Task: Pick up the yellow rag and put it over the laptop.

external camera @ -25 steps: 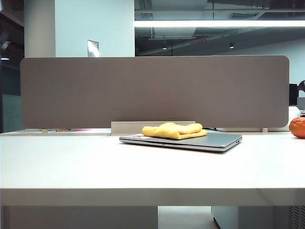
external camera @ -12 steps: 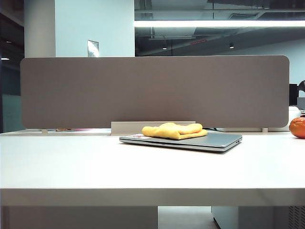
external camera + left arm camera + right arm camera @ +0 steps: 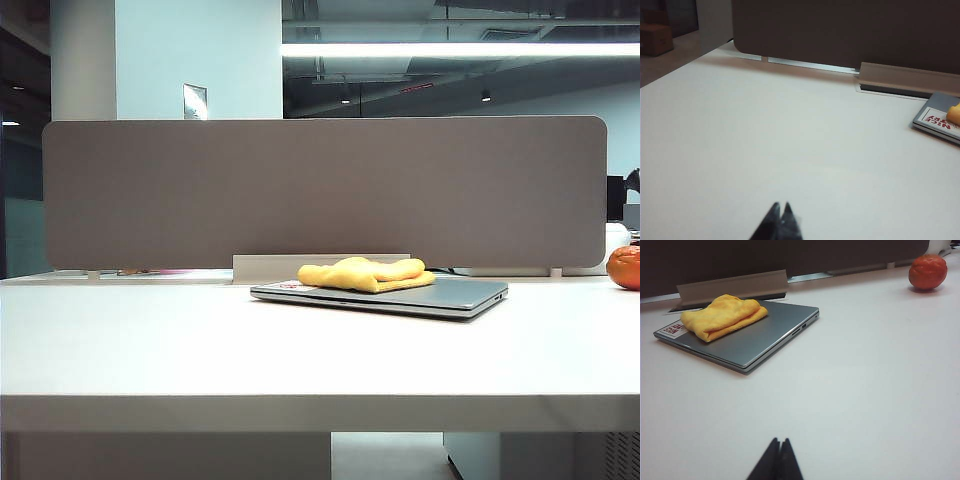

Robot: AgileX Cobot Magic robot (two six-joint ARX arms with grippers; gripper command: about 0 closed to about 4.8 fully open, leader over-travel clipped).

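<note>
The yellow rag (image 3: 363, 273) lies bunched on the left part of the closed silver-grey laptop (image 3: 440, 296), which rests flat on the white table. The right wrist view shows the yellow rag (image 3: 723, 315) on the laptop (image 3: 757, 338), partly covering the white-and-red sticker (image 3: 671, 330). My right gripper (image 3: 779, 441) is shut and empty, low over bare table well short of the laptop. My left gripper (image 3: 780, 205) is shut and empty too, over bare table, with only the laptop corner (image 3: 939, 118) and a sliver of rag (image 3: 954, 114) far off. Neither gripper shows in the exterior view.
A round orange fruit-like object (image 3: 625, 267) sits at the table's far right, also the orange object (image 3: 927, 271) in the right wrist view. A grey divider panel (image 3: 320, 190) runs along the back edge, with a raised cable-slot flap (image 3: 732, 287) just behind the laptop.
</note>
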